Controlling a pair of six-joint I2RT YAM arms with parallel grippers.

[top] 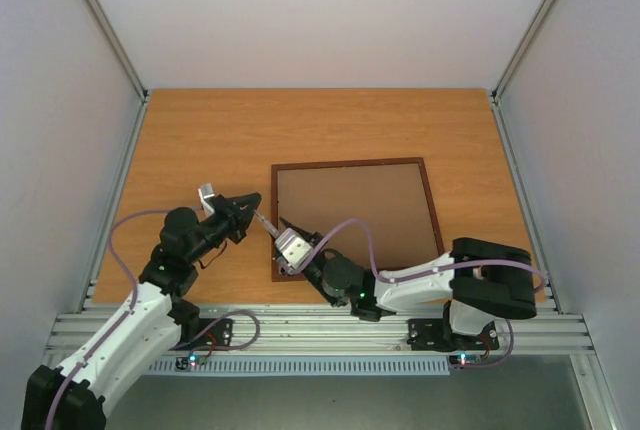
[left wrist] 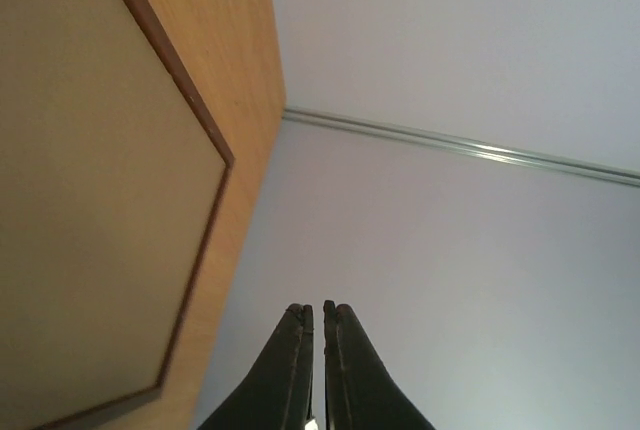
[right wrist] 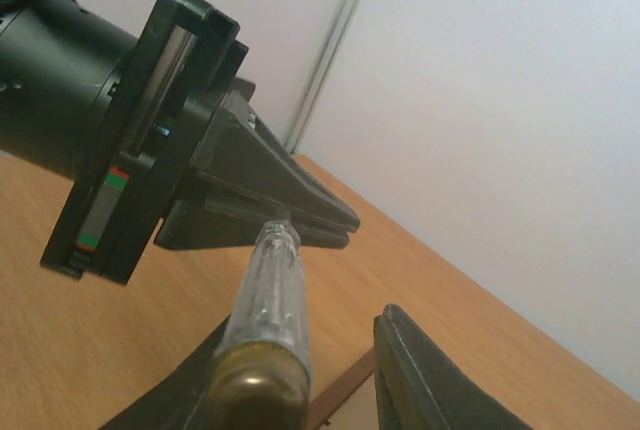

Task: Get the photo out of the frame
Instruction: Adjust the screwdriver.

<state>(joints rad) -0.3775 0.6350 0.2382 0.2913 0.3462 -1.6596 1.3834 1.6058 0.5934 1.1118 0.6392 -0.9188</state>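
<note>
The frame [top: 356,216] lies back up on the wooden table, its plain brown back showing inside the reddish-brown rim. It also shows in the left wrist view [left wrist: 90,200], and part of its left rim in the right wrist view [right wrist: 345,390]. The photo is hidden. My left gripper [top: 254,202] [left wrist: 318,307] hovers left of the frame, shut on the thin blade of a clear-handled screwdriver [top: 266,222] [right wrist: 268,290]. My right gripper [top: 285,238] [right wrist: 320,335] is open around the screwdriver's handle, which rests against its left finger; the right finger [right wrist: 420,380] stands apart.
The wooden table [top: 220,140] is walled in by white panels on three sides. A metal rail [top: 330,325] with both arm bases runs along the near edge. The right arm's elbow [top: 495,285] sits by the frame's near-right corner.
</note>
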